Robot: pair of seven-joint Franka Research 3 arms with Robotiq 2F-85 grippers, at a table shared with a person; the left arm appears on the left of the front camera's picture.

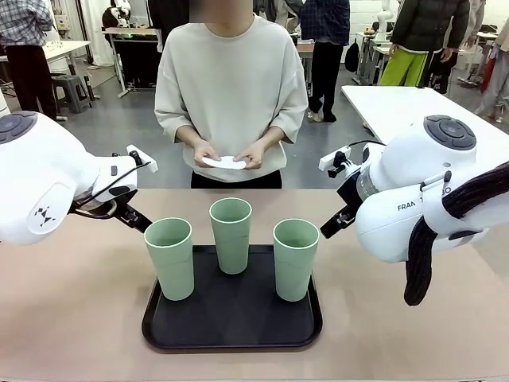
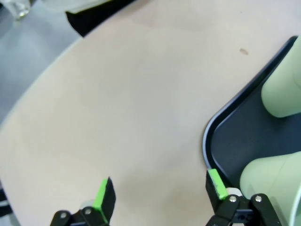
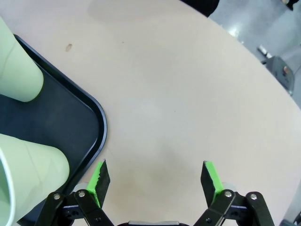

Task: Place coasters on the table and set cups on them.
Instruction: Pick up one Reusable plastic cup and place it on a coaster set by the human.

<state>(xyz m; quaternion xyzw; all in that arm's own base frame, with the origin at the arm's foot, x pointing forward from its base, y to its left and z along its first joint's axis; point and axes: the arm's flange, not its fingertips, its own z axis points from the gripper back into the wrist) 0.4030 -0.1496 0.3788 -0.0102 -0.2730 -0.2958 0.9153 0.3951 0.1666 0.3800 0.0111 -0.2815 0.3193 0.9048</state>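
The black tray (image 1: 231, 334) sits at the middle of the tabletop (image 1: 71, 318), close to its near edge on the robot's side. The three pale green cups (image 1: 231, 235) stand upright and open-mouthed on the tray, apart from one another: one in the middle at the tray's far side, the other two nearer, towards the tray's left and right rims. The coasters (image 1: 227, 163) are off the tabletop, beyond its far edge. The person (image 1: 231, 79) standing there holds the white discs flat between both hands (image 1: 256, 153) at waist height; how many discs there are I cannot tell

The left tool (image 2: 159, 184) hangs released over bare tabletop at the tray's left side, its fingers spread wide with nothing between them. In its wrist view one green pad (image 2: 215, 182) shows against the tray's rounded corner, with a cup close behind it. The right tool (image 3: 154, 170) is likewise released and empty, over bare tabletop just beside the tray's right rim. One of its pads (image 3: 98, 176) is near the tray's corner and the other is over plain beige surface towards the tabletop's right edge
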